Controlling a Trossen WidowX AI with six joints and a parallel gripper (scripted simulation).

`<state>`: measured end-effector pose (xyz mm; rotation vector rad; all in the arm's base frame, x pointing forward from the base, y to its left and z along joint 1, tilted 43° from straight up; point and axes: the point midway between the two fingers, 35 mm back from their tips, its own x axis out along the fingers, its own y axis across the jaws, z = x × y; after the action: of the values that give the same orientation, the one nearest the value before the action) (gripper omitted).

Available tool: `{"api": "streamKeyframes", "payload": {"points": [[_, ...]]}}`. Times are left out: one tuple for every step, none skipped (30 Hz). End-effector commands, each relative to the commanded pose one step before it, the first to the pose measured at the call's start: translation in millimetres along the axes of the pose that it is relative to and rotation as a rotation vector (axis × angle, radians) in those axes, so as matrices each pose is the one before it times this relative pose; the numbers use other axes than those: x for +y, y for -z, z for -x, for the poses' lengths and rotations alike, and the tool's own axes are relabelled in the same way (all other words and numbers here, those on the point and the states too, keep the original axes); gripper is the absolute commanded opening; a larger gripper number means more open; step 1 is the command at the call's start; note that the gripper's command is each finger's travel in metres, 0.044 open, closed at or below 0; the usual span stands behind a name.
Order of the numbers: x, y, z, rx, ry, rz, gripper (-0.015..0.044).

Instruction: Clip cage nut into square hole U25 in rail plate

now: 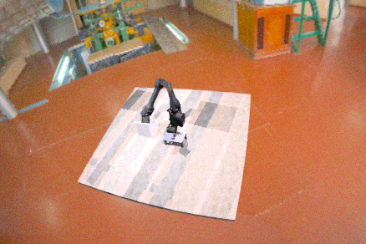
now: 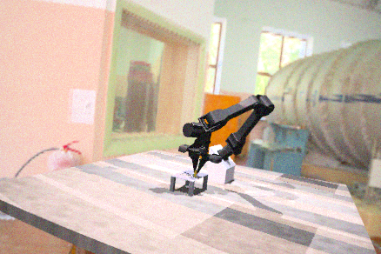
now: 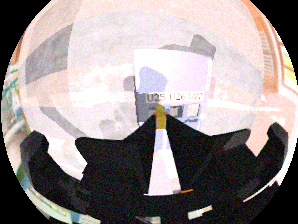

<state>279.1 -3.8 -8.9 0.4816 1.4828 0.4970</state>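
The gripper is closed on the cage nut, a small yellow piece between the fingertips, near the middle of the wrist picture. The fingers point down, and they meet in a narrow V. The nut appears just below the label U25, at the back part of the rail plate; whether it touches the plate, one cannot tell. Above the gripper, the black arm rises, bends at a high elbow in the upper centre of the top picture, and descends to its base beside a white block. The labels on the plate read U25, U26 and U27, from left to right in the wrist picture. The plate stands on short dark legs on the worktop, which has patches of grey and pale.
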Motion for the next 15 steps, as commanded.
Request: {"api": "streamKeyframes", "payload": {"points": [[-1.04,0.54,-0.15,-0.0007,0.00523,-0.0048,0.0029],[-0.12,0.23,-0.15,0.00001,0.0,0.0,0.0029],[0.02,0.0,-0.01,0.0,0.00056,0.0,0.0029],[0.02,0.0,-0.01,0.00001,0.00053,0.0,0.0029],[0.05,0.01,-0.03,0.00002,0.00111,0.0,0.0029],[0.06,0.01,-0.04,0.00002,0.00145,0.0,0.0029],[0.08,0.01,-0.05,0.00002,0.00189,0.0,0.0029],[0.11,0.01,-0.07,0.00002,0.00245,0.0,0.0029],[0.11,0.01,-0.06,0.00001,0.0024,0.0,0.0029],[0.11,0.01,-0.06,0.0,0.00251,0.0,0.0029],[0.03,0.0,0.0,0.0,0.00059,0.0,0.0029],[0.05,0.0,0.0,0.0,0.00104,0.0,0.0029],[0.08,0.0,-0.01,0.0,0.00154,0.0,0.0029],[0.1,0.0,-0.01,-0.00001,0.00212,0.0,0.0029],[0.11,0.0,-0.01,-0.00002,0.00231,0.0,0.0029]]}}
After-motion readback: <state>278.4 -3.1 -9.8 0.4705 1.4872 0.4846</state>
